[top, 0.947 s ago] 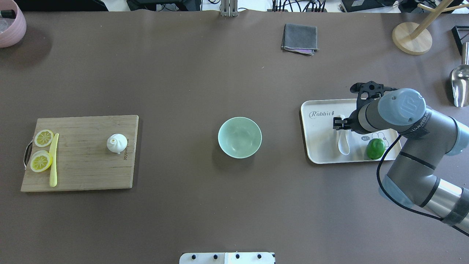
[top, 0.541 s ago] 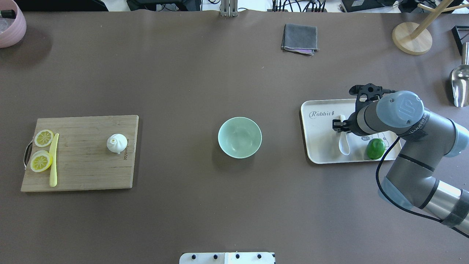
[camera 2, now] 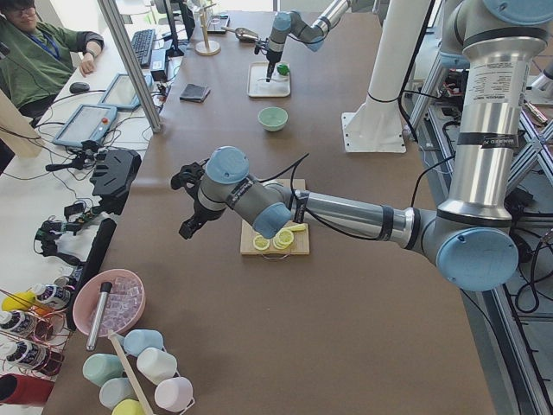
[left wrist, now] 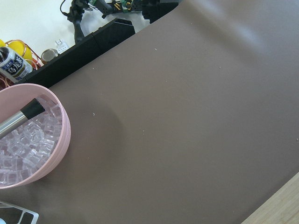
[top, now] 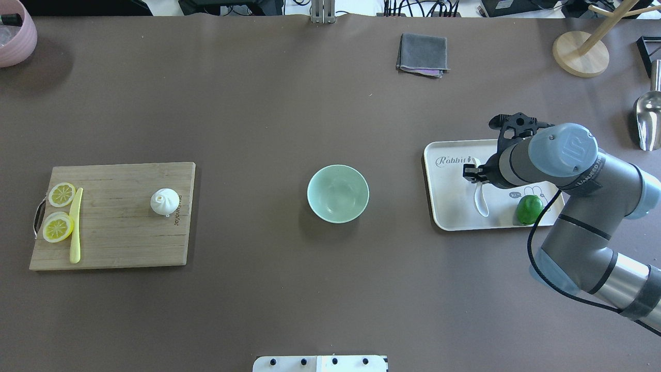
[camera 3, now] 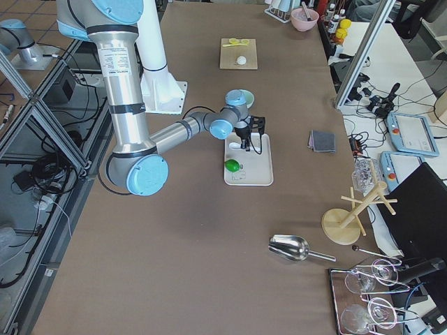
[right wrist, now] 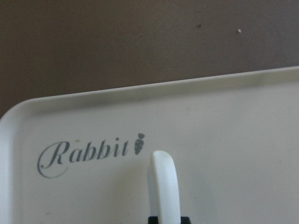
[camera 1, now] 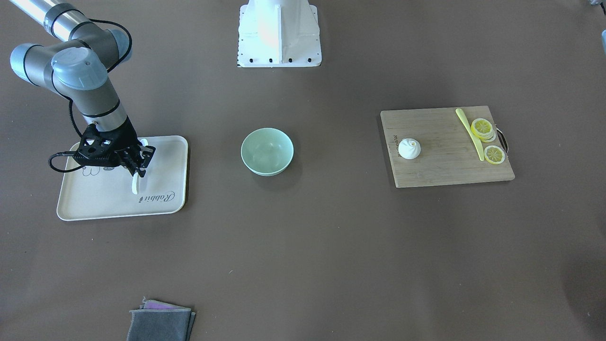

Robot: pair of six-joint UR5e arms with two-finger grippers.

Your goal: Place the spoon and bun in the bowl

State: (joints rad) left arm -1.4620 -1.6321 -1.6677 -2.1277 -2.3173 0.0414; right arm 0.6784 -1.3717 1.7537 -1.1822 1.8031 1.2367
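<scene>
Over tray (top: 449,209) at frame right, my right gripper (top: 475,173) pinches spoon (top: 482,199) handle; glossy handle may swivel, slip short of bowl (top: 337,194).

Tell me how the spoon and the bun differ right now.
The spoon is long with a handle; the bun is round with a pleated top. The spoon is gripped by the right pincer; the bun is untouched. The spoon is at the white tray; the bun sits on the wooden board. Both are white and outside the bowl.
</scene>
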